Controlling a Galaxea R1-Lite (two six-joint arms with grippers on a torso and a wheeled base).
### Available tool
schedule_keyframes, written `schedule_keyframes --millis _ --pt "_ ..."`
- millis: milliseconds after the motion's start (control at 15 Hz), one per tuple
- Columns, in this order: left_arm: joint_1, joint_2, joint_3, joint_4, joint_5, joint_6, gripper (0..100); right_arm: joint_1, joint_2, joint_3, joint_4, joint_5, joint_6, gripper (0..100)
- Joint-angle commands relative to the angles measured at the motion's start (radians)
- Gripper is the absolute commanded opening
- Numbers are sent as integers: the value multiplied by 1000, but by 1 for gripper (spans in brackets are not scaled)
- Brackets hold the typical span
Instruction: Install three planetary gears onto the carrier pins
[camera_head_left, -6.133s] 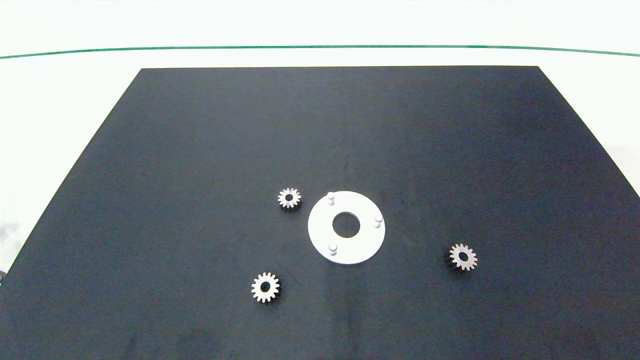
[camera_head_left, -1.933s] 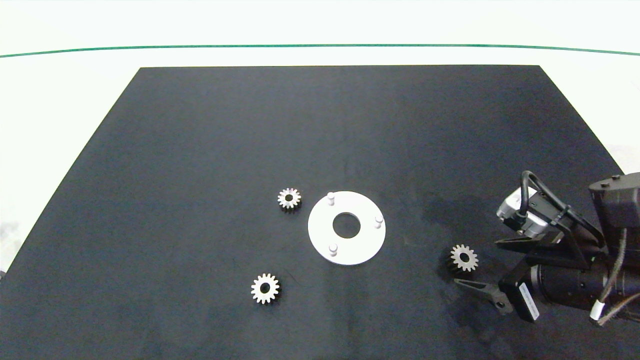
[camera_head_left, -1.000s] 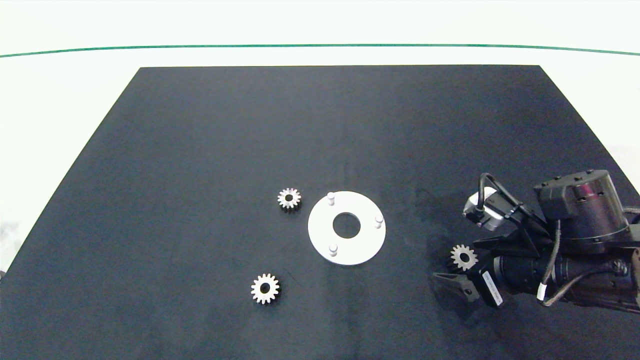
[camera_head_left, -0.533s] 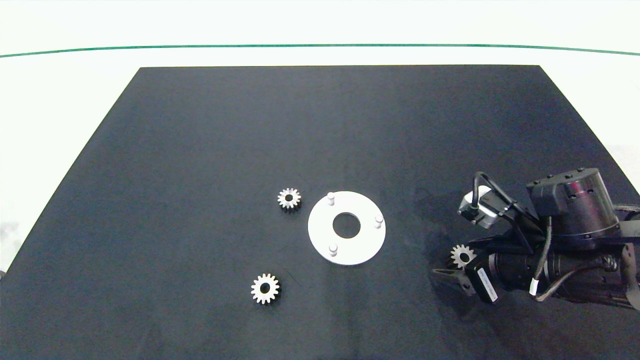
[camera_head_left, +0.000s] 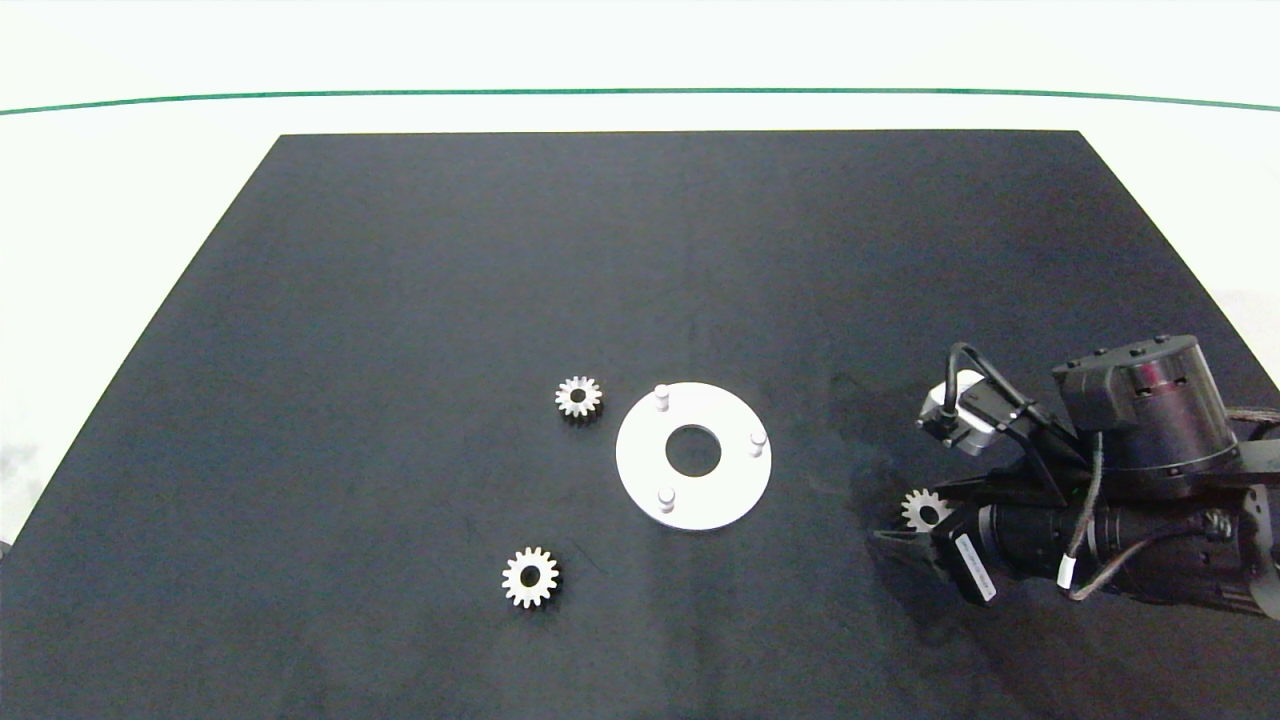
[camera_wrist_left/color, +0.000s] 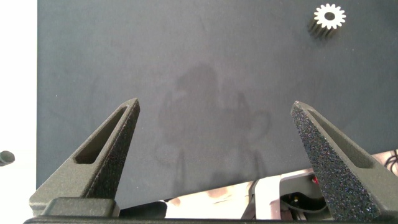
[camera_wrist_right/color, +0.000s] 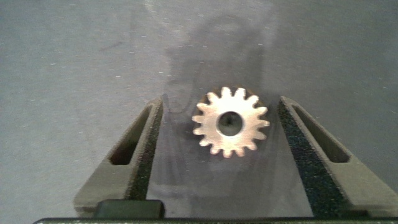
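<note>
Head view: the white disc (camera_head_left: 693, 455) lies mid-desk (camera_head_left: 640, 250) with its three pins (camera_head_left: 661, 396) bare, so no gear is installed yet; two gears rest on the desk left of the disc, one (camera_head_left: 578, 397) just beside it, one (camera_head_left: 531, 577) nearer the front; the third gear (camera_head_left: 925, 509) lies to the right, well apart from the disc, with the right gripper (camera_head_left: 915, 525) low around it; the step in hand is the first pick.

Left wrist view: the left gripper (camera_wrist_left/color: 217, 149) hangs spread wide over bare desk, holding nothing, idle; one gear (camera_wrist_left/color: 329, 17) shows far off.

Right wrist view: the gear (camera_wrist_right/color: 231, 122) lies flat between the spread fingers (camera_wrist_right/color: 146, 149), nearer one side, touching neither so far as I can tell; the next move, I judge, calls for centring slightly, pinching across the teeth, lifting level, then carrying the bore over a pin.
</note>
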Motion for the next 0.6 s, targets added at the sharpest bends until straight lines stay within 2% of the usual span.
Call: schedule_keyframes --millis 67,600 --pt "-1 0 2 1 -1 1 100 -2 3 0 -2 -3 -2 67" --pt "-3 -5 1 3 -1 1 100 -2 4 1 -2 -6 -2 51"
